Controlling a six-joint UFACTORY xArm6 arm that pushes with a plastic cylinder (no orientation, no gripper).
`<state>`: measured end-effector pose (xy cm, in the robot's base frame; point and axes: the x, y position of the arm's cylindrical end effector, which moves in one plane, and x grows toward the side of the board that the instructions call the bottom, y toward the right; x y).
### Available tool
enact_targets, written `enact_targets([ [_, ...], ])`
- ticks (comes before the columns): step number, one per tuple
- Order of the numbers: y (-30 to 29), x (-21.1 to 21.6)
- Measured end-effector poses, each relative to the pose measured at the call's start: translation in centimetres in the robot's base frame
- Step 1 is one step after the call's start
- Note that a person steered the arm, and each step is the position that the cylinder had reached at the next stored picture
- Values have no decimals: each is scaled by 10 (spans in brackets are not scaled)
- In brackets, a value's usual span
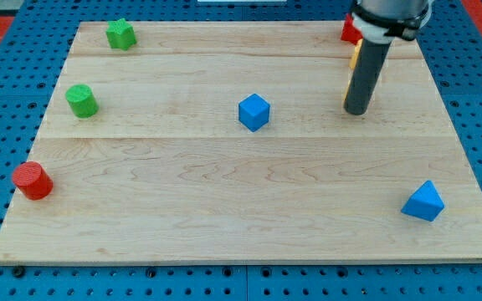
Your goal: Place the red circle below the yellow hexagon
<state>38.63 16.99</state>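
The red circle (32, 181) is a short red cylinder near the board's left edge, low in the view. A yellow block (354, 58) shows only as a thin sliver behind the rod at the view's upper right; its shape cannot be made out. My tip (357, 110) rests on the board just below that yellow block, far to the right of the red circle. A red block (350, 31) sits just above the yellow one, partly hidden by the arm.
A green star-like block (120, 34) is at the top left. A green cylinder (81, 100) is at the left. A blue cube (254, 112) is near the middle. A blue triangular block (424, 201) is at the lower right. The wooden board (224, 217) lies on blue pegboard.
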Motion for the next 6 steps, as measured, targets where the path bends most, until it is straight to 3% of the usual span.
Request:
enact_targets([
  [2,-12,7],
  [3,-40,-19],
  [6,-14,-13],
])
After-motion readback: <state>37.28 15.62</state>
